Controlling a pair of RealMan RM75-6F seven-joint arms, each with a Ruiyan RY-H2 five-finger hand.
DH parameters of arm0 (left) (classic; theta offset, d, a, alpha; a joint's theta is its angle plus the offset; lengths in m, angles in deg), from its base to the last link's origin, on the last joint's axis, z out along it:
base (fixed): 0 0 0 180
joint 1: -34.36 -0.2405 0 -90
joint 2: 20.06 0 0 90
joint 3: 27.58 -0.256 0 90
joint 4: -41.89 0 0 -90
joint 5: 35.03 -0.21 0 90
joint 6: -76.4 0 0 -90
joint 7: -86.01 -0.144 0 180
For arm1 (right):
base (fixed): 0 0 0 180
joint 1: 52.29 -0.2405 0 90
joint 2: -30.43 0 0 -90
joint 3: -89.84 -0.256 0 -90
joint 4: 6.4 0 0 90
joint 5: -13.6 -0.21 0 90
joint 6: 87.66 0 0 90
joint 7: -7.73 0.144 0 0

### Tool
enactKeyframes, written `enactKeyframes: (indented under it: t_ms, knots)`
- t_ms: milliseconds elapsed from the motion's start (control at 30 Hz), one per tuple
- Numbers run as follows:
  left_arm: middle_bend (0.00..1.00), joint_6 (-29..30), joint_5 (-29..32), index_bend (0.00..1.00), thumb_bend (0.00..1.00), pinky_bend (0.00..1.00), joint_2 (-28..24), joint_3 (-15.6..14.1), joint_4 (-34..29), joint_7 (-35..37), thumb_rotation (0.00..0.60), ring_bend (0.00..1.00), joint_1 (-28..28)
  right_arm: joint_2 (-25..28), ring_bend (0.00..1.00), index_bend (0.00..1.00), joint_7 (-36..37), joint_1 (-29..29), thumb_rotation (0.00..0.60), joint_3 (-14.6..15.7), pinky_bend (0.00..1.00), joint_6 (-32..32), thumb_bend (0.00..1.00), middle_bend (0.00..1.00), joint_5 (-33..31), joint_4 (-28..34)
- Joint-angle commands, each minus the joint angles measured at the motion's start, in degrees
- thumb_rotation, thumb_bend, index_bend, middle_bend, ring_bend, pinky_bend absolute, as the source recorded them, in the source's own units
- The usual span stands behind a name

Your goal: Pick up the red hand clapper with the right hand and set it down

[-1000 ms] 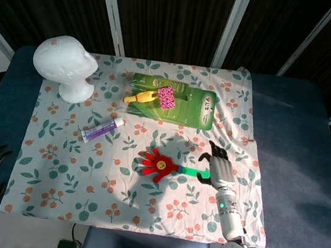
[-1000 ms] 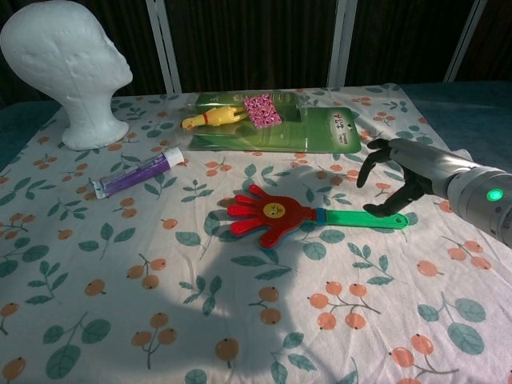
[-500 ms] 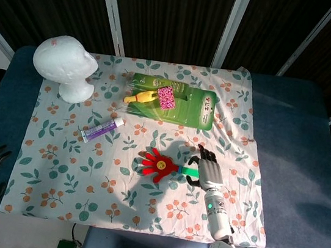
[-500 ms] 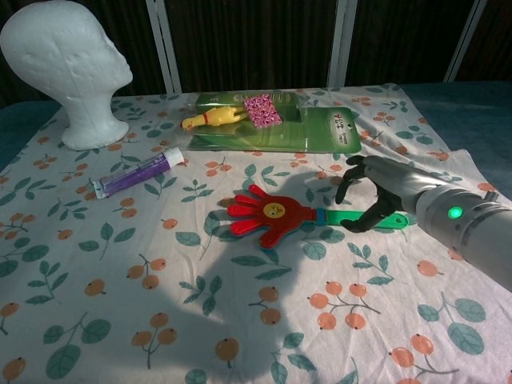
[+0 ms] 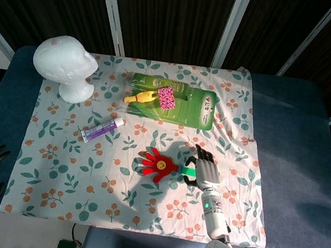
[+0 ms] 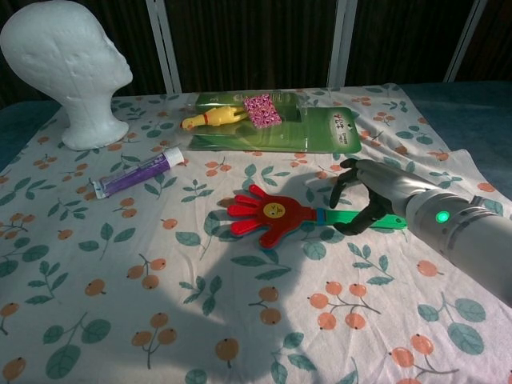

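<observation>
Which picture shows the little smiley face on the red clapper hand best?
The chest view: the red hand clapper is big there, and the yellow smiley on its palm is plain. In the head view the clapper is small, and the face is only a yellow dot.

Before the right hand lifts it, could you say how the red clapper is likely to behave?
The clapper looks like thin, flat plastic, so probably light and fairly stiff. The right robot hand is over the narrow green handle, far from the wide red palm, so that end may droop or swing. Lying flat, it shouldn't roll.
</observation>
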Motion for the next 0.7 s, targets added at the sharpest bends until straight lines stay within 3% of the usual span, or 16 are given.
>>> enactKeyframes:
  t_ms: [33, 700]
  knots:
    - [0.0, 0.0, 0.0, 0.0, 0.51, 0.16, 0.0, 0.0, 0.0, 0.0, 0.6, 0.0, 0.0, -0.1, 0.0, 0.55, -0.1, -0.2, 0.6, 0.0, 0.0, 0.0, 0.4, 0.08, -0.3, -0.3]
    - [0.0, 0.4, -0.1, 0.0, 0.51, 0.16, -0.1, 0.1, 0.1, 0.5, 0.6, 0.0, -0.1, -1.0, 0.0, 0.62, 0.2, -0.8, 0.6, 0.6, 0.0, 0.9, 0.4, 0.14, -0.7, -1.3]
